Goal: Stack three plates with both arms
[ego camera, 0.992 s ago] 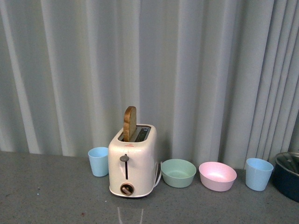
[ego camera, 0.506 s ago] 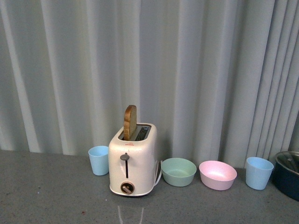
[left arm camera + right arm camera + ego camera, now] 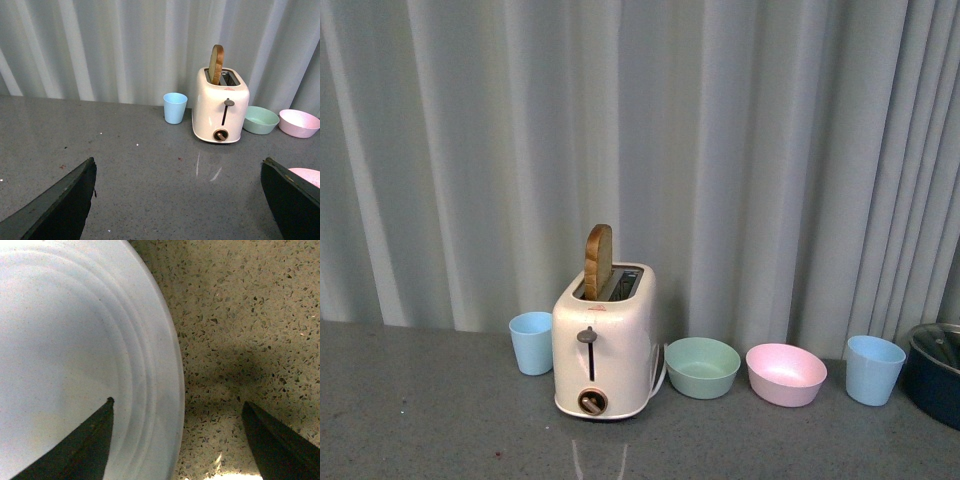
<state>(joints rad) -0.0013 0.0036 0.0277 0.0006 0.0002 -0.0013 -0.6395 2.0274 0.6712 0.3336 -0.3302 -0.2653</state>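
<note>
A pale, pleated curtain [image 3: 740,150] closes off the whole back, well beyond the left gripper [image 3: 177,160], and meets a grey, speckled, faintly glossy worktop [image 3: 420,420] whose evenly lit surface shows soft shadows beneath the right gripper [image 3: 177,401].

Soft even light; glare streaks on the countertop [image 3: 440,420]; shadow beside the blurred blue plate [image 3: 75,340].

Light blue plate [image 3: 75,340] partly off-frame
</note>
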